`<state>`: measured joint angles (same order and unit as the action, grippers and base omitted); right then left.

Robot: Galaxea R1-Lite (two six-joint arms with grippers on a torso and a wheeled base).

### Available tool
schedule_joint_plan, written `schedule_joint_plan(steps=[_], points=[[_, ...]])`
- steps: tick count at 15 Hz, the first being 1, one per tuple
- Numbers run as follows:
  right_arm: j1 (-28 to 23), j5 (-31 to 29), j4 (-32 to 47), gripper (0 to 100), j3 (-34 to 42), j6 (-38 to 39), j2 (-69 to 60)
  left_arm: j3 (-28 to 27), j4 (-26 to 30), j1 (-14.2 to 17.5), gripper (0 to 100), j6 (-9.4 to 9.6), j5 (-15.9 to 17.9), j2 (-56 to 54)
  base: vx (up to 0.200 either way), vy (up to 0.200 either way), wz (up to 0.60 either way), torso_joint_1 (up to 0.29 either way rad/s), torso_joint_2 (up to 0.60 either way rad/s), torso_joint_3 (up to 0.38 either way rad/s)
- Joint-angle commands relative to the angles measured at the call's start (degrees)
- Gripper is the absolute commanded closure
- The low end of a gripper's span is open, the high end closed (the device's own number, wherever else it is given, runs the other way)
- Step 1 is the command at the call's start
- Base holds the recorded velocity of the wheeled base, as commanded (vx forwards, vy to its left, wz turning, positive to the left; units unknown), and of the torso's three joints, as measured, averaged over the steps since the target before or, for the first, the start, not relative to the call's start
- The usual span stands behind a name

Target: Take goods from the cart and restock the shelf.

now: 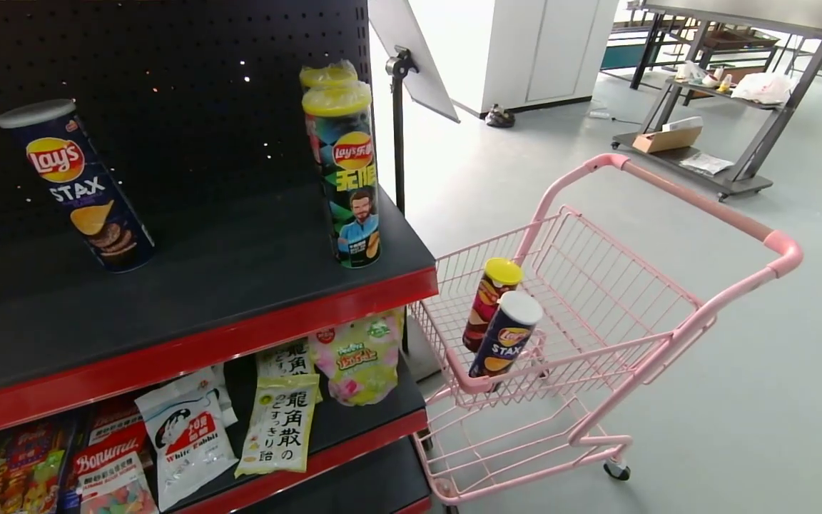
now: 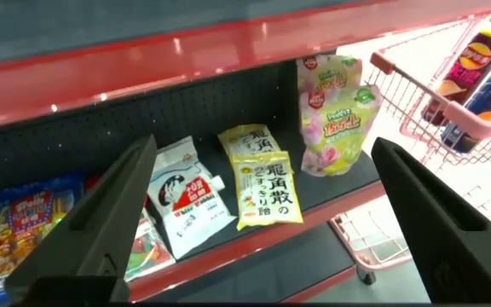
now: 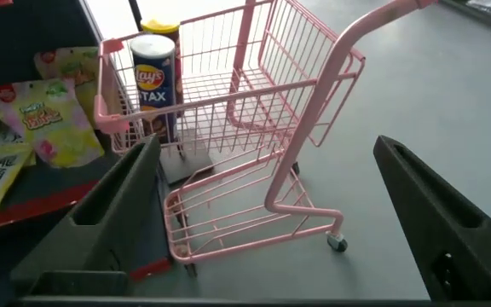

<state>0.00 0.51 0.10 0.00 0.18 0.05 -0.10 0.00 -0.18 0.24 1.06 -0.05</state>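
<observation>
1. The pink cart (image 1: 700,200) is placed on the grey floor just beside the end of the shelf (image 1: 240,264).
2. Two cans are kept in the front corner of the cart basket, the corner nearest to the shelf. The blue can with a white lid (image 1: 505,335) leans on the basket wall. The red can with a yellow lid (image 1: 489,300) is seen just behind it, and the two are touching.
3. On the black top board of the shelf a dark can with a grey lid (image 1: 79,185) is standing at the left. A green can with a yellow lid (image 1: 350,178) is standing near the right end, close to the red edge. One more yellow-lidded can (image 1: 327,75) is partly hidden behind it.
4. On the lower board a green and pink pouch (image 1: 357,357), a yellow bag (image 1: 279,425) and a white bag (image 1: 186,435) are laid side by side.
5. The left gripper (image 2: 262,143) is held before the lower board. Its claw is spread wide and nothing is held in it.
6. The right gripper (image 3: 264,141) is held above the floor, facing the cart. Its claw is spread wide too, and it is empty.
</observation>
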Motion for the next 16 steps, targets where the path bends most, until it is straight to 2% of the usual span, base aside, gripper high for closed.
schedule_joint_plan(steps=[1,10,14,15,16], points=[[0.09,-0.07,-0.01,0,0.00,-0.01,0.04,0.01,0.00,0.01,0,0.02,-0.01,0.05,0.000,0.000,0.00,-0.139,0.44,0.276],[0.00,-0.07,0.08,0,0.00,-0.45,0.04,0.01,0.00,0.01,0,0.11,-0.01,0.05,0.000,0.000,0.00,-0.163,0.52,0.358],[0.18,0.10,0.17,0,-0.09,-0.89,0.39,0.01,0.00,0.01,0,0.02,-0.01,0.05,0.000,0.000,0.00,-0.030,0.12,0.087],[0.44,1.25,-0.10,0,-2.02,-0.62,1.27,0.01,0.00,0.01,0,0.02,-0.01,0.05,0.000,0.000,0.00,0.000,0.00,0.000],[1.93,2.56,-0.01,0,-15.12,3.24,16.47,0.01,0.00,0.01,0,0.11,-0.01,0.05,0.000,0.000,0.00,0.000,0.00,0.000]])
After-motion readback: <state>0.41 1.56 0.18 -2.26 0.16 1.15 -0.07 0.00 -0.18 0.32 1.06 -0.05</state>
